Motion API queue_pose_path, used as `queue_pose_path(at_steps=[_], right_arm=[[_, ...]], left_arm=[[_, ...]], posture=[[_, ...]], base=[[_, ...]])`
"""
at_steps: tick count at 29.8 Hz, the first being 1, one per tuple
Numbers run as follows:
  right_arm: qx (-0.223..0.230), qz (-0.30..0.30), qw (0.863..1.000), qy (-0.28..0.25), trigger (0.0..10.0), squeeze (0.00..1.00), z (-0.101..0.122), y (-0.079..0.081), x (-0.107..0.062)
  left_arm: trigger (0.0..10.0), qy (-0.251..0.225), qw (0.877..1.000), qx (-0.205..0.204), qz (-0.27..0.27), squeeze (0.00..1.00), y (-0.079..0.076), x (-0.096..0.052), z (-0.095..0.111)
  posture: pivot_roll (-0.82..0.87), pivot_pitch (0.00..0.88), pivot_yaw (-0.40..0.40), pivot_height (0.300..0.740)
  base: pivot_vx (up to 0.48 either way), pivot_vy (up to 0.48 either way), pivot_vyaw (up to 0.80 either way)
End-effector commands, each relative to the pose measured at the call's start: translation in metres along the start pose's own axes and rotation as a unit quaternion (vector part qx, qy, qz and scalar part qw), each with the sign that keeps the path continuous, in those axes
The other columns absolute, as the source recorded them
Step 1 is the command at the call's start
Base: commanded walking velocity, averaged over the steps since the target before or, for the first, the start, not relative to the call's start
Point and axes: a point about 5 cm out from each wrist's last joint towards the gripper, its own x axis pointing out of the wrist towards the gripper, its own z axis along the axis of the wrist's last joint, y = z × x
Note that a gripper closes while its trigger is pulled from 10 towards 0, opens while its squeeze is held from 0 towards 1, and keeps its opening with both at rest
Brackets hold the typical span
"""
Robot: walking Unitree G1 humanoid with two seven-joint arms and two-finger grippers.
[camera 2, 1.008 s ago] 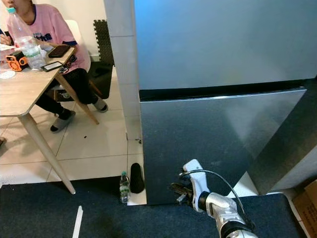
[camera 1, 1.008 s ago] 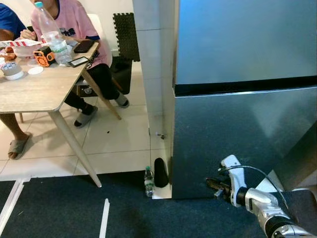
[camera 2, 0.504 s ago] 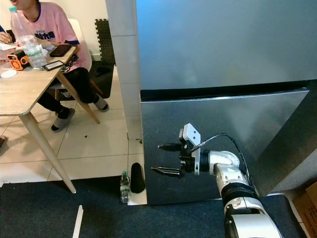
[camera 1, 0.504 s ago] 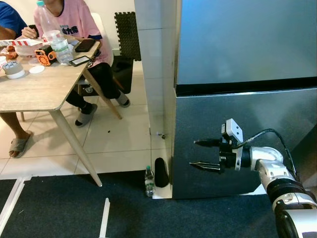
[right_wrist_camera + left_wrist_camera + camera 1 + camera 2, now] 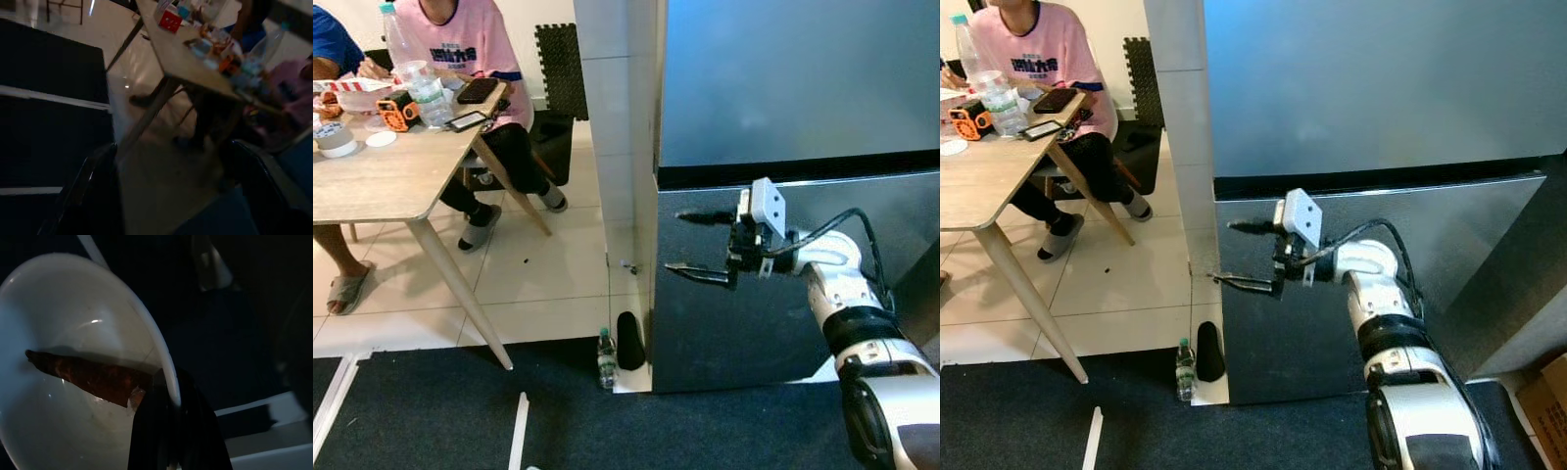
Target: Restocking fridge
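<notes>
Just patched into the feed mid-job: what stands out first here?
The right end effector, fingers spread open, is raised at the left edge of the lower fridge door, just under the dark gap between the doors. Left of it, people sit at a cluttered wooden table. The left end effector holds a white bowl.

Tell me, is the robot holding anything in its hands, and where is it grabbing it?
The left gripper pinches a white bowl by its rim. The right gripper is open and holds nothing.

Table (image 5: 382, 181) left of fridge (image 5: 783, 98) (bottle (image 5: 607, 357) between)
</notes>
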Motion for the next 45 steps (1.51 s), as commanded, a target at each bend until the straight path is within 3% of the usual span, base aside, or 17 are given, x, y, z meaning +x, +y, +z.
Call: queue_pose_path(at_steps=[1, 6, 10, 16, 19, 28, 34, 41, 42, 45], right_arm=[[-0.023, 0.0, 1.0, 0.013, 10.0, 0.0, 0.003, -0.001, 0.002], [-0.087, -0.034, 0.994, 0.064, 10.0, 0.0, 0.017, -0.018, 0.005], [-0.098, -0.042, 0.991, 0.077, 10.0, 0.0, 0.019, -0.021, 0.006], [-0.15, -0.057, 0.97, 0.182, 10.0, 0.0, 0.016, -0.032, 0.005], [-0.156, -0.06, 0.967, 0.193, 10.0, 0.0, 0.018, -0.035, 0.006], [-0.172, -0.079, 0.952, 0.24, 10.0, 0.0, 0.02, -0.044, 0.009], [-0.199, -0.087, 0.927, 0.306, 10.0, 0.0, 0.008, -0.045, 0.008], [-0.204, -0.083, 0.919, 0.326, 10.0, 0.0, 0.005, -0.045, 0.008], [-0.209, -0.084, 0.911, 0.345, 10.0, 0.0, 0.002, -0.045, 0.006], [-0.21, -0.083, 0.907, 0.355, 10.0, 0.0, -0.002, -0.044, 0.006]], left_arm=[[10.0, 0.007, 1.0, 0.013, 0.013, 0.0, 0.006, -0.001, -0.005], [10.0, -0.001, 1.0, 0.017, 0.02, 0.0, 0.008, -0.001, -0.001], [10.0, -0.002, 1.0, 0.017, 0.02, 0.0, 0.008, -0.001, 0.001], [10.0, -0.004, 1.0, 0.022, 0.014, 0.0, 0.005, -0.001, 0.003], [10.0, -0.005, 1.0, 0.002, 0.011, 0.0, 0.004, 0.0, 0.003], [10.0, -0.008, 1.0, -0.005, 0.004, 0.0, -0.001, 0.0, 0.005], [10.0, -0.006, 1.0, -0.01, -0.001, 0.0, -0.005, 0.001, 0.003], [10.0, -0.004, 1.0, -0.012, -0.003, 0.0, -0.006, 0.001, 0.002], [10.0, -0.003, 1.0, -0.014, -0.003, 0.0, -0.006, 0.001, 0.001], [10.0, -0.003, 1.0, -0.015, -0.003, 0.0, -0.006, 0.001, 0.0]], posture=[[-0.04, 0.0, 0.002, 0.74], [-0.04, 0.0, 0.001, 0.74], [-0.04, 0.0, 0.0, 0.74], [-0.03, 0.0, -0.005, 0.74], [-0.03, 0.0, -0.008, 0.74], [-0.04, 0.0, -0.013, 0.74], [-0.03, 0.0, -0.02, 0.74], [-0.03, 0.0, -0.02, 0.74], [-0.03, 0.0, -0.02, 0.74], [-0.04, 0.0, -0.018, 0.74]], base=[[0.0, 0.0, 0.0], [0.0, 0.0, 0.0], [0.0, 0.0, 0.0], [0.0, 0.0, 0.0], [0.0, 0.0, 0.0], [0.0, 0.0, 0.0], [0.0, 0.0, 0.0], [0.0, 0.0, 0.0], [0.0, 0.0, 0.0], [0.0, 0.0, 0.0]])
